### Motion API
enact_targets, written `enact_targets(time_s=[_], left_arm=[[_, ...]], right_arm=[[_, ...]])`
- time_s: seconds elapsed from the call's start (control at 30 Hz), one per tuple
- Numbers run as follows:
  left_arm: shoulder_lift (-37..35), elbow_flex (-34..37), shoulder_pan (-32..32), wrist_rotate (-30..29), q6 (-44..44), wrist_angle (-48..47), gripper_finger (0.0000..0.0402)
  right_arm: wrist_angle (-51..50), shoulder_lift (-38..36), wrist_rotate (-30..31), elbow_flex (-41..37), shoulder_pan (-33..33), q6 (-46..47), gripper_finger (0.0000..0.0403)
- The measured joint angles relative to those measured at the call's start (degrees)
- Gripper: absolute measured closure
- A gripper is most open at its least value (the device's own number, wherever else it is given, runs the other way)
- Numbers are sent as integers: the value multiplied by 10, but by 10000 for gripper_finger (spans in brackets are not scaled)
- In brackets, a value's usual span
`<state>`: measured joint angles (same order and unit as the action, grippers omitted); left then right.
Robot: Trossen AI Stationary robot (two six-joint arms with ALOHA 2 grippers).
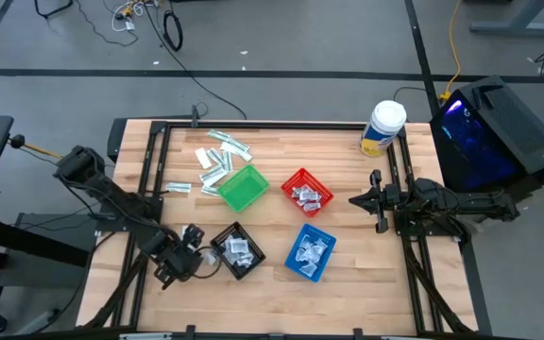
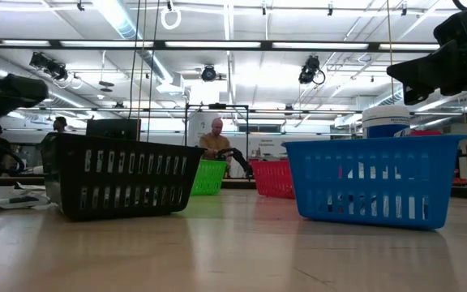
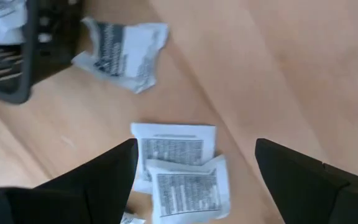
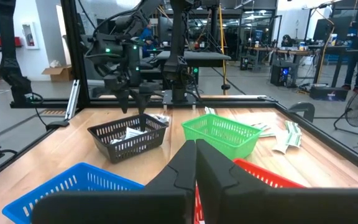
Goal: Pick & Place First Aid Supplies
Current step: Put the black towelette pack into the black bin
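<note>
My left gripper hovers open near the table's near-left part, just left of the black basket. In the left wrist view its fingers stand on either side of two overlapping white printed sachets lying flat on the wood. A third, crumpled sachet lies by the black basket's corner. More sachets fill the black, red and blue baskets. Narrow pale-green strips lie flat beside the green basket. My right gripper waits shut at the table's right side.
A white-lidded, yellow-labelled tub stands at the far right corner. The four baskets cluster mid-table. Dark frame rails run along the left and right sides. Bare wood lies between the red basket and my right gripper. People show in the room behind.
</note>
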<state>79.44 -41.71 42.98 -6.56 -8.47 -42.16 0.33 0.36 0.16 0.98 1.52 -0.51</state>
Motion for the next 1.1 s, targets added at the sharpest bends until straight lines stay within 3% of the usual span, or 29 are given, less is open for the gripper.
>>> enact_targets(time_s=[0.2, 0.47, 0.93, 1.1], left_arm=[[0, 0, 19, 5, -10, 4, 62], [0, 0, 19, 2, -17, 4, 5], [0, 0, -10, -22, -15, 2, 30], [0, 15, -10, 14, -47, -3, 30]], right_arm=[[0, 0, 0, 0, 0, 0, 390], [0, 0, 0, 0, 0, 0, 390], [0, 0, 0, 0, 0, 0, 390], [0, 0, 0, 0, 0, 0, 390]])
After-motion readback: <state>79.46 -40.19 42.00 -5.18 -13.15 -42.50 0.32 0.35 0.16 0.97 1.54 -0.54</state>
